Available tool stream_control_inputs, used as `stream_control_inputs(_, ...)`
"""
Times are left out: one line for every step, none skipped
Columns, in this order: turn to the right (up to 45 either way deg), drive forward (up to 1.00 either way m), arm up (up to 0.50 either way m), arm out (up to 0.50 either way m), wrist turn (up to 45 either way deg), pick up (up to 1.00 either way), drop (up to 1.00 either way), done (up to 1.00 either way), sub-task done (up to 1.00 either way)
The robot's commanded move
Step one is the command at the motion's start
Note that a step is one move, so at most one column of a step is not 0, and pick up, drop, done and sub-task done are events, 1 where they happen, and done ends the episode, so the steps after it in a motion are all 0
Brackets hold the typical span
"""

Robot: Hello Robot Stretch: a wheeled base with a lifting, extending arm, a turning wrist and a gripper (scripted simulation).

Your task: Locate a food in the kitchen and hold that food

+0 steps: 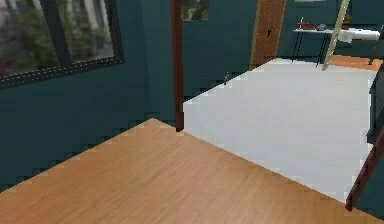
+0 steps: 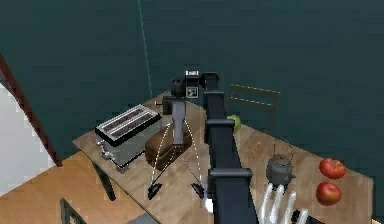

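On a wooden table [image 2: 250, 160] in the arm side view lies a brown loaf-like food [image 2: 162, 152], beside a silver toaster [image 2: 127, 135]. Two red round fruits [image 2: 331, 180] sit at the table's right end, and a small green round thing [image 2: 236, 122] peeks out behind the arm. The dark arm [image 2: 222, 150] reaches up over the table. My gripper [image 2: 177, 186] hangs left of it, with its thin fingers [image 2: 154, 186] coming down around the loaf. With the loaf lying on the table behind them, I cannot tell whether the gripper holds anything.
A grey kettle [image 2: 280, 165], white bottles [image 2: 281, 205] and a dark utensil [image 2: 104, 181] share the table; a chair [image 2: 255, 99] stands behind it against the teal wall. Ahead, wooden floor [image 1: 150, 180] meets a pale floor [image 1: 290, 110] past a red-brown post [image 1: 178, 65]; a window [image 1: 55, 35] is left.
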Motion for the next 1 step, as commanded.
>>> stream_control_inputs(0.0, 0.0, 0.0, 0.0, 45.0, 0.0, 0.0, 0.0, 0.0)
